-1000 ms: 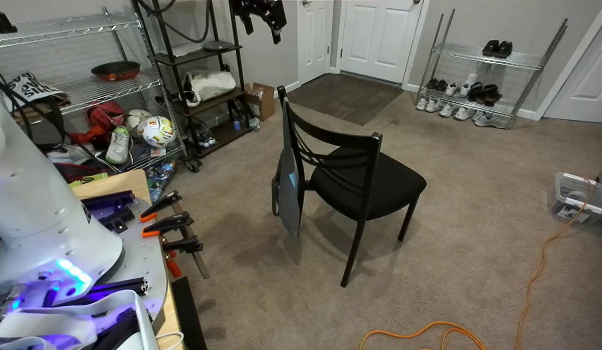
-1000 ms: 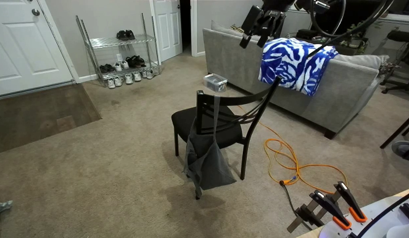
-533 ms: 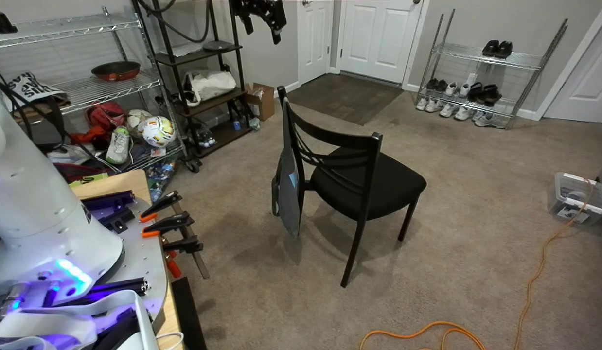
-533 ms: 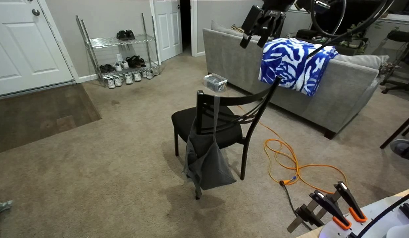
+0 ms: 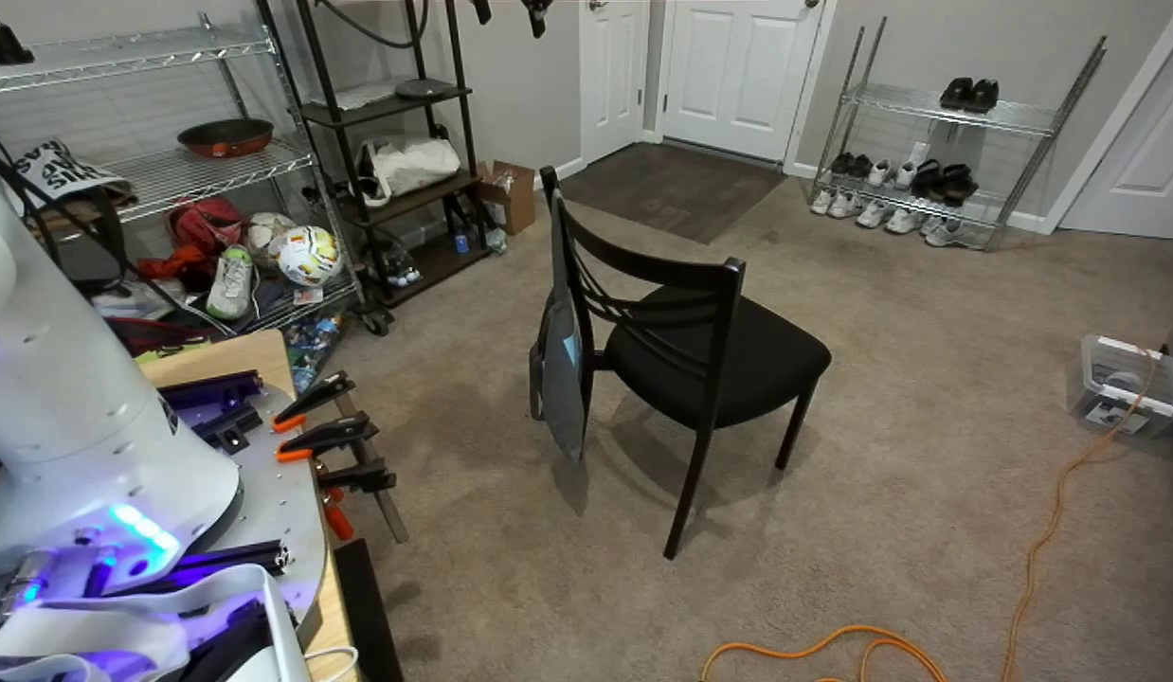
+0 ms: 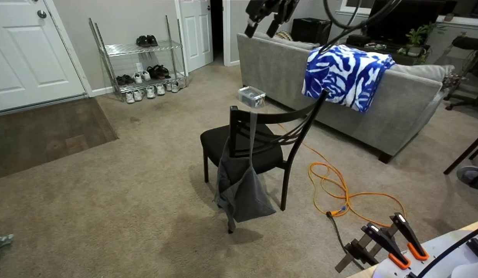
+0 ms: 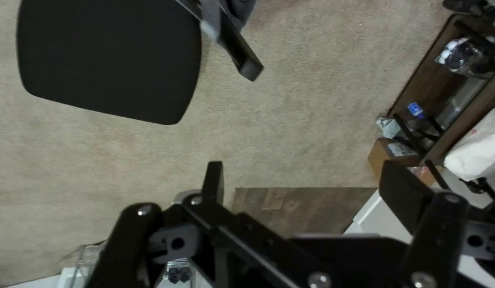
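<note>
My gripper [image 7: 301,166] is open with nothing between its fingers [image 7: 214,180]. It hangs high in the air at the top edge of both exterior views [image 5: 511,19] [image 6: 261,33], touching nothing. A black chair [image 6: 244,150] stands on the carpet below; its seat also shows in the wrist view [image 7: 111,60]. A grey cloth bag [image 6: 250,197] hangs by a strap from one post of the chair's back. The bag shows edge-on in an exterior view [image 5: 563,369] and partly at the top of the wrist view [image 7: 239,10].
A grey sofa [image 6: 273,65] carries a blue and white blanket [image 6: 339,73]. A clear plastic bin [image 6: 251,96] sits by the sofa. An orange cord [image 6: 347,193] lies on the floor. Clamps [image 5: 331,436] jut from the table edge. Shelves [image 5: 406,199] and a shoe rack [image 5: 947,142] stand around.
My gripper has moved up in both exterior views, and also to the left in one of them, away from in front of the blanket. The chair and the bag have not moved.
</note>
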Controlling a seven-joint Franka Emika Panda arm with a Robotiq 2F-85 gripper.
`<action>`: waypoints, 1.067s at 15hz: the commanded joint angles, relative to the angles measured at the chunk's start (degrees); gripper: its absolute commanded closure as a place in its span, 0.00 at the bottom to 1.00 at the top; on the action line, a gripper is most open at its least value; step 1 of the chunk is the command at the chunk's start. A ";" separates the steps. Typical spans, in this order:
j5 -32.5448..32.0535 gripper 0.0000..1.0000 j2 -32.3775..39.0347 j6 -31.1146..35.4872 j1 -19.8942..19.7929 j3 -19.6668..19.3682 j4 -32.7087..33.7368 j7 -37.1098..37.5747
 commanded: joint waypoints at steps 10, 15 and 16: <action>-25.41 0.00 32.25 -7.76 13.77 4.52 26.73 17.18; -30.48 0.00 37.96 -16.97 18.72 4.15 33.76 15.76; -31.81 0.00 38.98 -19.36 19.75 3.86 34.96 14.68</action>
